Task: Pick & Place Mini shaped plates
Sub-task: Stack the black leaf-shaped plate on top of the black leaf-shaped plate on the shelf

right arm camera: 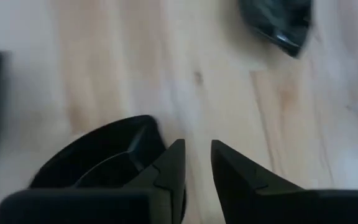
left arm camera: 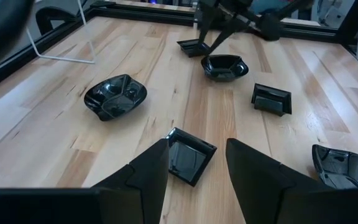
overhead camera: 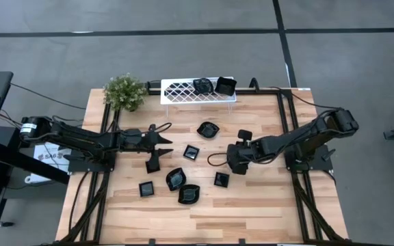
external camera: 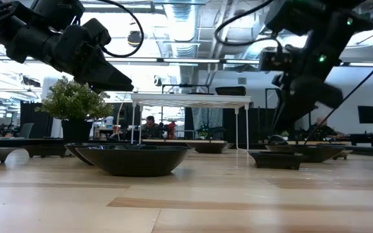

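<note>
Centre-left of the high view: left claw (left arm camera: 196,149), partly open, empty, hovering above the surface (overhead camera: 252,219). Just ahead of its fingers, flat on the wood: a square plate (overhead camera: 191,152).

Right of centre: right claw (overhead camera: 233,162), low over the surface, fingers (right arm camera: 169,165) narrowly apart with bare wood showing through the gap, gripping nothing. Just beside one finger in the right wrist view: a rounded plate (right arm camera: 101,155); contact impossible to tell.

Other mini shaped plates scattered across the middle and lower part of the high view: a wavy-rimmed plate (overhead camera: 209,130) above centre, a small square one (overhead camera: 221,179) below the right claw, three more (overhead camera: 176,179) in the lower centre. At top centre, a white rack (overhead camera: 180,91) with two plates (overhead camera: 225,86) at its right end. Left of the rack: a potted plant (overhead camera: 124,91).
</note>
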`<action>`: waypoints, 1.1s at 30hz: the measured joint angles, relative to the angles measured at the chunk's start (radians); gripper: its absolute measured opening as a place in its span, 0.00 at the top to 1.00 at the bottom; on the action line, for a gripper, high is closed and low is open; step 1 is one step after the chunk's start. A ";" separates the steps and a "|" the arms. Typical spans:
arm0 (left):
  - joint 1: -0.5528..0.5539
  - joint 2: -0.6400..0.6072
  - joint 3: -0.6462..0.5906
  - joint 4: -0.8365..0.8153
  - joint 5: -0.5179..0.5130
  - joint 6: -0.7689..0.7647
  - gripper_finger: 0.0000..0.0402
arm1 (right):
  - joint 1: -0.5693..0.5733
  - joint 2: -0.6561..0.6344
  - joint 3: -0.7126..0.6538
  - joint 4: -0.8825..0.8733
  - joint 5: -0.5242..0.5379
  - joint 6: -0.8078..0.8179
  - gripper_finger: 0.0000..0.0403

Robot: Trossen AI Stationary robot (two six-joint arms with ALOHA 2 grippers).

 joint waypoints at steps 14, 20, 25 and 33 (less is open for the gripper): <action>0.000 0.000 0.000 0.001 0.000 0.000 0.59 | -0.292 -0.080 0.000 -0.047 -0.523 -0.133 0.82; 0.000 0.000 0.000 0.001 0.000 0.000 0.59 | -0.351 -0.080 0.000 -0.046 -0.523 -0.133 0.82; 0.000 0.000 0.000 0.001 0.000 0.000 0.59 | -0.347 -0.080 0.000 -0.045 -0.551 -0.124 0.82; 0.000 0.000 0.000 0.001 0.000 0.000 0.59 | -0.317 -0.080 0.000 -0.032 -0.551 -0.108 0.72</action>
